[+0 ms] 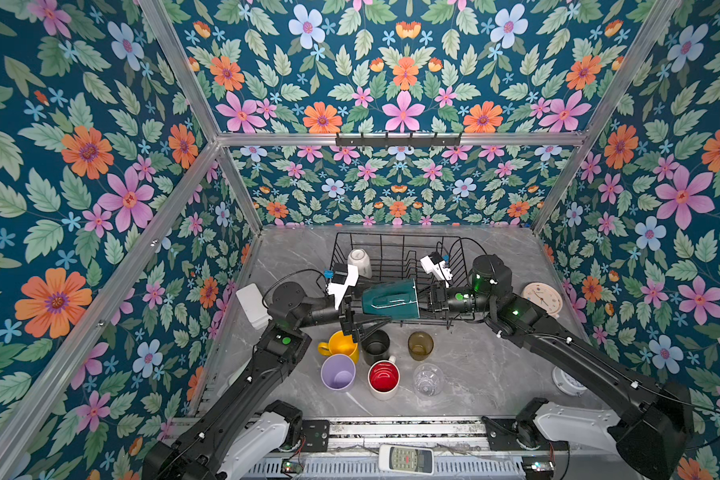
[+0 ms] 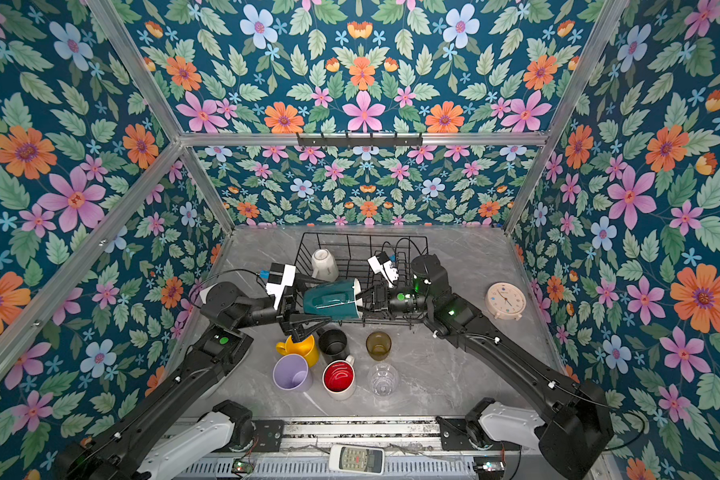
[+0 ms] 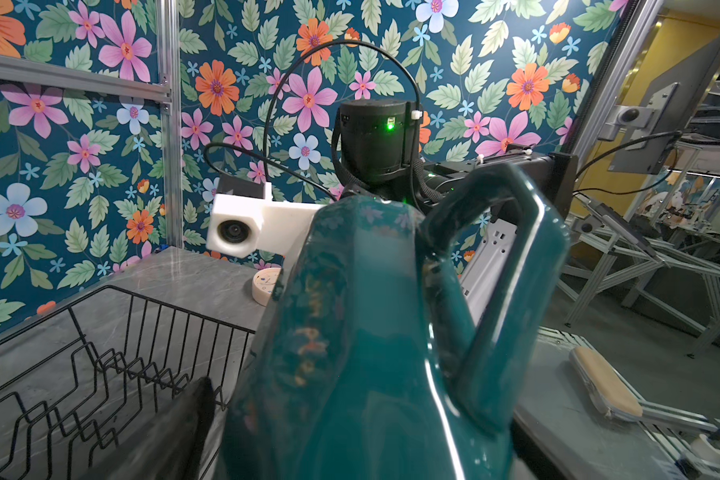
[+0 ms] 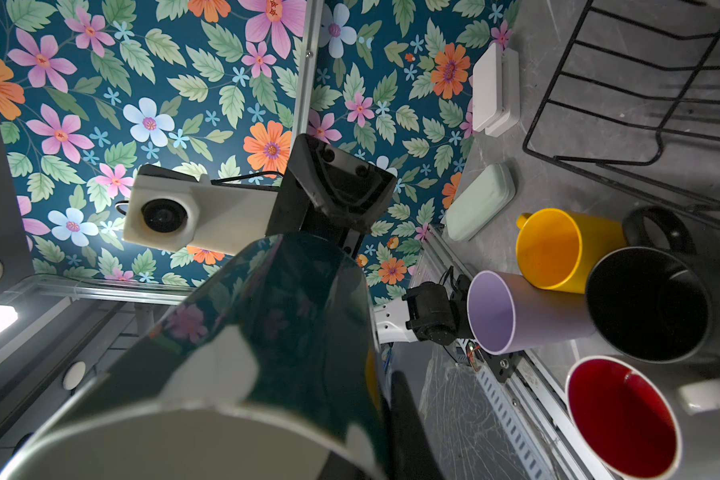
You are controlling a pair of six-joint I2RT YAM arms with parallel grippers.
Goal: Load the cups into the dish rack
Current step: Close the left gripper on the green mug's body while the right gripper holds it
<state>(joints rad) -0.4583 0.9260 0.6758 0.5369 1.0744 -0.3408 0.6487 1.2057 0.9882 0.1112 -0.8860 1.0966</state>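
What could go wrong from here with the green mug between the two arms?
1. The right gripper pinches only the rim of the green mug, which is sideways in the air; it may slip and fall.
2. Close by stand the yellow mug and black mug, near the open left gripper; either could get knocked.

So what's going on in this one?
The right arm's fingers are shut on the rim of a dark green ceramic mug with a white inside, holding it sideways over the front of the black wire dish rack. The left arm's fingers stand wide open by its base. A white ceramic mug sits upside down in the rack; six other cups, yellow plastic mug to clear glass, stand on the grey marble table.
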